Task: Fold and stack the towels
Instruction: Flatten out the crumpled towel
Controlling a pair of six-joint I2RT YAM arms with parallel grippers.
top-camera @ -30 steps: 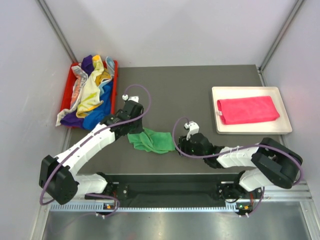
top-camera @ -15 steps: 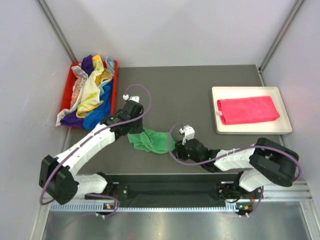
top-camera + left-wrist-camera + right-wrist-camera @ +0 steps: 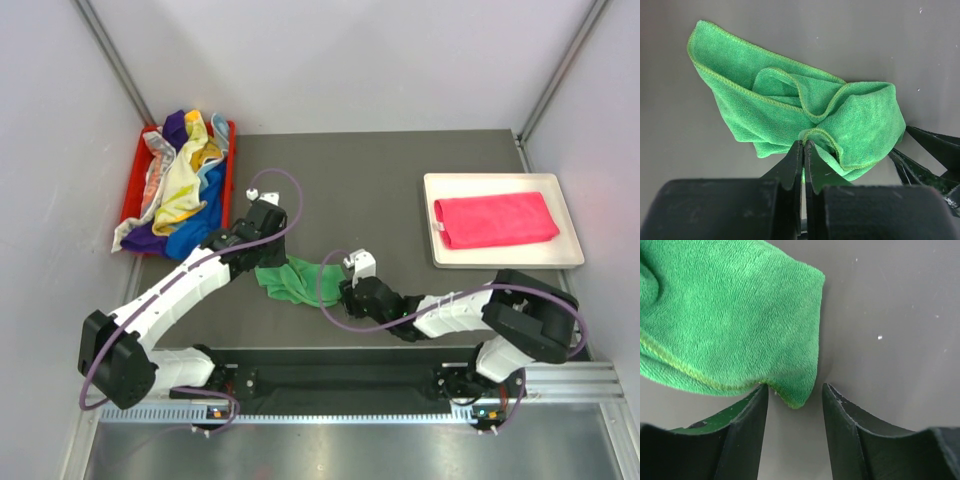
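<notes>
The green towel (image 3: pixel 805 107) lay crumpled on the matte dark surface (image 3: pixel 400 180), near its front edge between the arms, plush terry doubled over with stitched hems curling. The left gripper (image 3: pixel 803 145) pinched one hem tight. The right gripper (image 3: pixel 793 388) stood partly parted, a soft rounded corner dipping between its jaws, unclamped. Farther off, a folded pink towel (image 3: pixel 495 220) lay flat in a white tray (image 3: pixel 500 258), and tangled coloured towels (image 3: pixel 180 195) filled a red bin (image 3: pixel 229 150).

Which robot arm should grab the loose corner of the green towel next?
Probably the right. The right gripper is open with a corner of the green towel between its fingers, while the left gripper is shut on another edge.
</notes>
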